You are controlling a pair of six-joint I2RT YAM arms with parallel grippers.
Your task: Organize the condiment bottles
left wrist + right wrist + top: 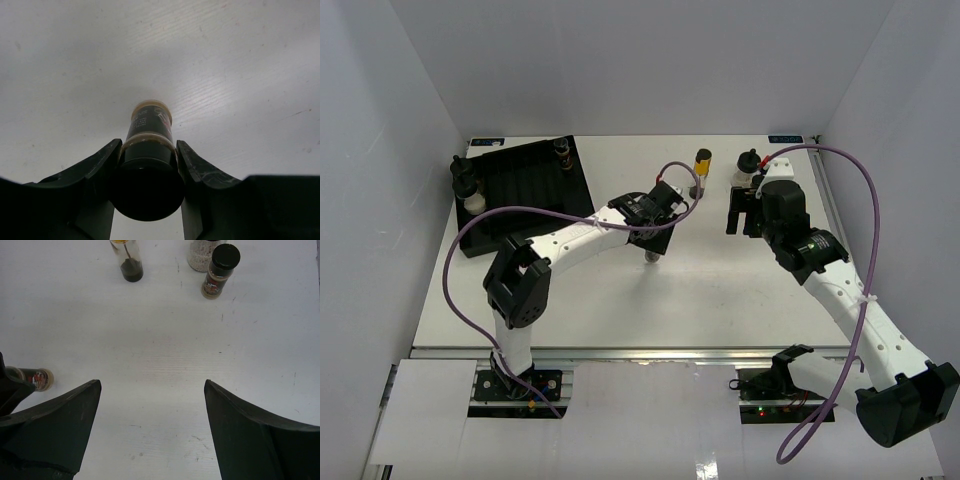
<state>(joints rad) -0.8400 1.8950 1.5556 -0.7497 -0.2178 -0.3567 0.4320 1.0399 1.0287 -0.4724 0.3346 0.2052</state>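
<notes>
My left gripper [649, 238] [149, 159] is shut on a small dark jar [148, 124] with a black cap, held tilted mid-table; its base [650, 256] shows below the fingers. The right gripper [744, 210] [152, 385] hangs open over bare table with nothing between its fingers. Beyond it stand a slim bottle with a yellow band [701, 170] [131, 267], a brown jar with a black cap [218, 271] and a pale jar [748, 166] [199, 252]. In the right wrist view the held jar [36, 379] shows at the far left.
A black ribbed tray [525, 190] lies at the back left. Two black-capped jars [466, 186] stand at its left edge and another jar [560, 150] at its back corner. Grey walls close in the table on three sides.
</notes>
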